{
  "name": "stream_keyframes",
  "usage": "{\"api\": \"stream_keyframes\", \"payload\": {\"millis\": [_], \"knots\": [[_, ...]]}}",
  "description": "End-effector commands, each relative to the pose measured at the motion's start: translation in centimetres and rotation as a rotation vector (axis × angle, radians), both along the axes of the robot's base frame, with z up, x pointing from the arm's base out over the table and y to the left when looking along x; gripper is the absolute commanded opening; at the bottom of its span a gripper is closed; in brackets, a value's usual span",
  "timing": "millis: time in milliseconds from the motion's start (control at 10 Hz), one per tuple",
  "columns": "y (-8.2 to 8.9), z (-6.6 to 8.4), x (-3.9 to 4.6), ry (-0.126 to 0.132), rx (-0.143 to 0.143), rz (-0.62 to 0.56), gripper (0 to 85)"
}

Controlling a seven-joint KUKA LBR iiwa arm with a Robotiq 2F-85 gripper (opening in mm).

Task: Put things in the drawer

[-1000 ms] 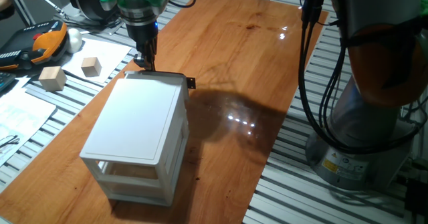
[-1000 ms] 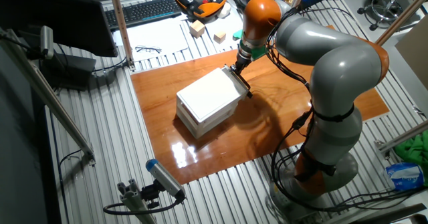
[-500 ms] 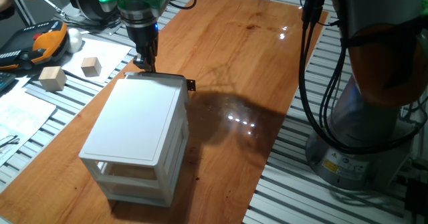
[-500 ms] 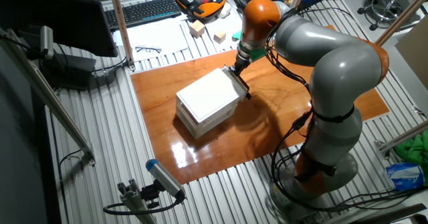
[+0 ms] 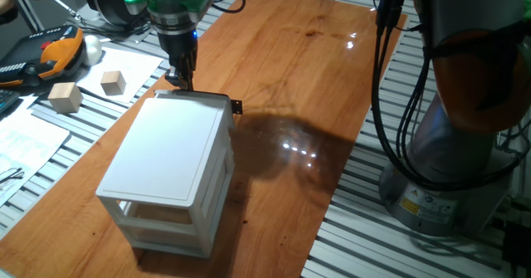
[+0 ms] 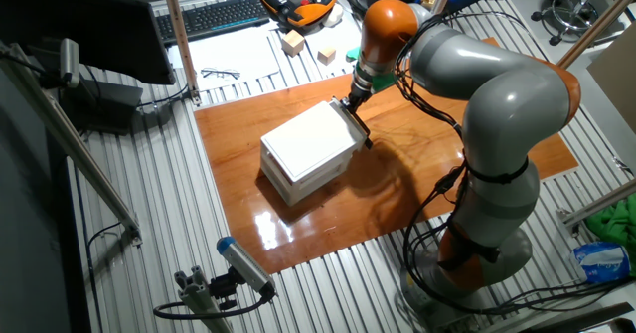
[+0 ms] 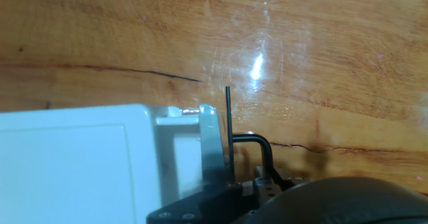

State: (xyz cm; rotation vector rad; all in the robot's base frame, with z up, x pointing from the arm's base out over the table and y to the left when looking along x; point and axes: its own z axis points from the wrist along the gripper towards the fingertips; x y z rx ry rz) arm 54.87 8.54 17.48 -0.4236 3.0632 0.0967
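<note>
Almost nothing has shifted across the last second: the white cabinet [image 5: 170, 174] seems to have crept a hair toward the near left, while the gripper [image 5: 181, 77] stays planted at the cabinet's far top edge. Its fingers press down just behind the drawer [image 7: 190, 144], whose small black knob [image 5: 237, 105] pokes out to the right of the fingertips; the hand view shows a narrow strip of the tray already exposed. Whether the fingers are apart or together cannot be told, since they look closed into one dark tip but nothing is visibly held. I judge the next move to turn on the drawer's sliding axis, which runs from the cabinet toward the far right, past the tool. Two small wooden cubes lie well apart, left of the gripper, on the paper.
</note>
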Motion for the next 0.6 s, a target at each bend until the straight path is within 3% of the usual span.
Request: {"api": "stream_keyframes", "payload": {"millis": [0,500], "knots": [[0.07,0.01,-0.06,-0.001,0.0,0.01,0.0],[0.09,0.1,-0.11,-0.012,-0.003,0.087,0.0]]}}
